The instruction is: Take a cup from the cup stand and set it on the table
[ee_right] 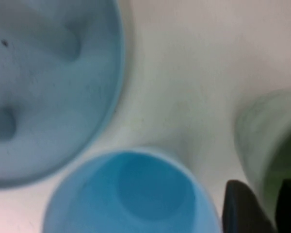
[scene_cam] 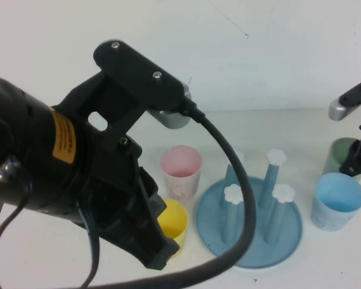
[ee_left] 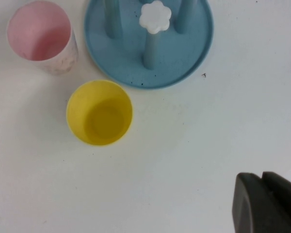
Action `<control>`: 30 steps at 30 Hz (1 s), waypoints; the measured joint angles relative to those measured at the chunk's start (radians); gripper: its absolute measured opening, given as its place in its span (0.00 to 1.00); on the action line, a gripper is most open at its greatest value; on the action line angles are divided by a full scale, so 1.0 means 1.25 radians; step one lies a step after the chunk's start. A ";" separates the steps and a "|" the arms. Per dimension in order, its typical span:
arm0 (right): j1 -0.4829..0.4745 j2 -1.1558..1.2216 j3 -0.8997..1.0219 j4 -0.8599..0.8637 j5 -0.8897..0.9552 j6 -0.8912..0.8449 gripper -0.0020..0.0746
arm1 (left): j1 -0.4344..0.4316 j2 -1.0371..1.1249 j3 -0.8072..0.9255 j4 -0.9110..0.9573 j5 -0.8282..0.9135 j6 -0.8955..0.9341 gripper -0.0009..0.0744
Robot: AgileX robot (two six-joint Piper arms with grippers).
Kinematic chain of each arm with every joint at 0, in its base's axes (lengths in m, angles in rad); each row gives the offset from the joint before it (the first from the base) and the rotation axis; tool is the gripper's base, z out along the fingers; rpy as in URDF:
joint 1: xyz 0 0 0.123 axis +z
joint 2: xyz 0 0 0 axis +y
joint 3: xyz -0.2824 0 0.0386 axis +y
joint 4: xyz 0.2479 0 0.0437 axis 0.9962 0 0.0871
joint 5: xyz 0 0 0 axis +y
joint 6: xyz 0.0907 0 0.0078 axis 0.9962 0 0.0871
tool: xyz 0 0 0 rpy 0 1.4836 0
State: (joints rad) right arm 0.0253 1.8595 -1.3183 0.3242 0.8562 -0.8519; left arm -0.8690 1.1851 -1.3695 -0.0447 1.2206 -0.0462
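A pink cup stands upright, mouth up, on the far left side of the group. A yellow cup stands upright nearer the camera, just beside the pink cup; the two are apart. In the high view its left part is hidden. A light blue cup stands upright at the right, well apart from the other two. All three are empty.
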 joint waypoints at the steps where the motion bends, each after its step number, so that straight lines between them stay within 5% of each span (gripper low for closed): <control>1: 0.000 0.000 0.000 0.015 -0.004 0.000 0.28 | 0.000 0.000 0.000 0.000 0.000 -0.002 0.01; 5: 0.000 0.000 0.000 0.071 -0.013 0.000 0.40 | 0.000 0.000 0.000 0.004 0.000 -0.004 0.01; 13: 0.000 0.000 -0.057 0.091 0.037 0.003 0.42 | 0.000 -0.001 0.000 0.122 0.000 -0.077 0.01; 23: 0.000 -0.091 -0.139 0.092 0.122 0.005 0.07 | 0.000 -0.087 0.055 0.302 -0.053 -0.237 0.01; 30: 0.000 -0.237 -0.142 0.090 0.110 0.005 0.03 | 0.000 -0.266 0.243 0.386 -0.157 -0.322 0.01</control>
State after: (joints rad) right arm 0.0253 1.5635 -1.4958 0.4366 0.9939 -0.8460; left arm -0.8690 0.8522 -1.0653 0.4375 1.0247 -0.4485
